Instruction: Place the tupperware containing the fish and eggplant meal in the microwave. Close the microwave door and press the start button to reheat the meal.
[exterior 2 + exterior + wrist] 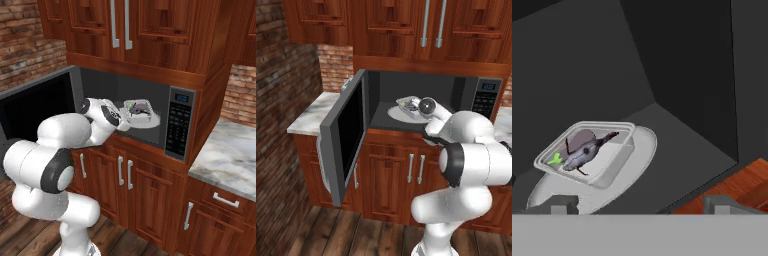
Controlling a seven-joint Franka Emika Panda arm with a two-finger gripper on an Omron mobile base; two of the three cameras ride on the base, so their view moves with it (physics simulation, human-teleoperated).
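The tupperware [587, 150] rests on the white turntable plate [637, 150] inside the microwave [406, 82], with the fish and eggplant meal [582, 154] in it, a green bit at one end. From the left base view the tupperware [407, 103] sits mid-cavity, and from the right base view the tupperware [139, 109] lies just beyond my hand. My gripper [642, 205] hangs at the cavity mouth, open, its fingertips [562, 204] wide apart and holding nothing. The microwave door [348, 132] stands swung open to the left. The keypad strip [179, 122] is on the right.
Wooden cabinets [406, 170] run below the microwave and above it. A marble counter [225, 150] lies to the right, another marble counter [311, 115] to the left behind the open door. A brick wall [281, 100] closes the left side.
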